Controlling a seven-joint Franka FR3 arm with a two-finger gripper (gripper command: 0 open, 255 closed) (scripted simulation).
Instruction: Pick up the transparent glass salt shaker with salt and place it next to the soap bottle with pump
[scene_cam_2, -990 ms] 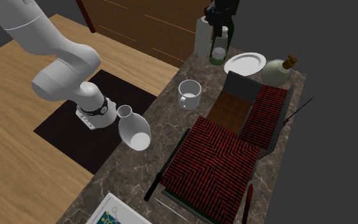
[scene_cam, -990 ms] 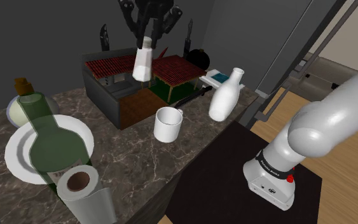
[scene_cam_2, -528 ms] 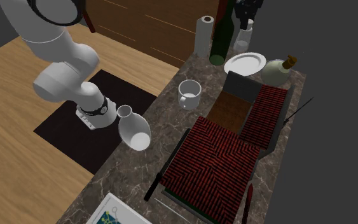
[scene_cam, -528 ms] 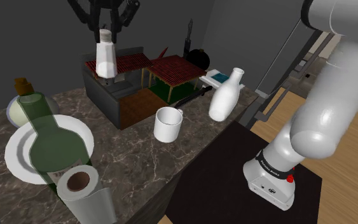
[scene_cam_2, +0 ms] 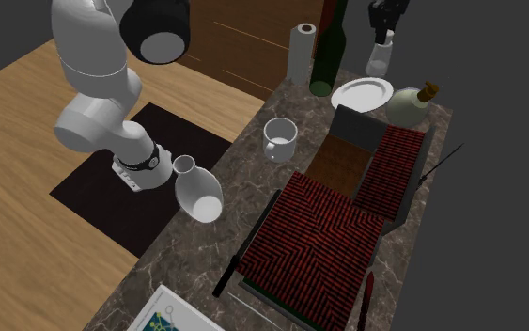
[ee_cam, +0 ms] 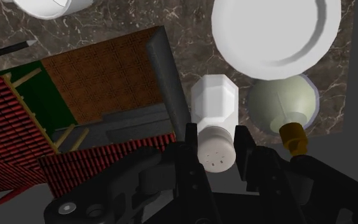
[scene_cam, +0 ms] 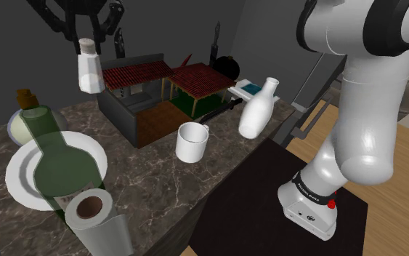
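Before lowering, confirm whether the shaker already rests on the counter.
No, the salt shaker hangs clasped in the gripper, clear above the counter.

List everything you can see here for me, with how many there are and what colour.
Salt shaker: 1, whitish, in the air, clasped by the gripper.
Round bottle: 1, pale green with a brown top, beside the plate.
Plate: 1, white, by the tall bottle.
Tall bottle: 1, dark green, upright beside the plate.
Paper roll: 1, white, next to the tall bottle.
Mug: 1, white, mid-counter.
Jug: 1, white, at the counter edge near the robot's base.
Model house: 1, red roofs, middle of the counter.
Counter: 1, dark marbled.
Arm: 1, white.
Gripper: 1, black, shut on the shaker.
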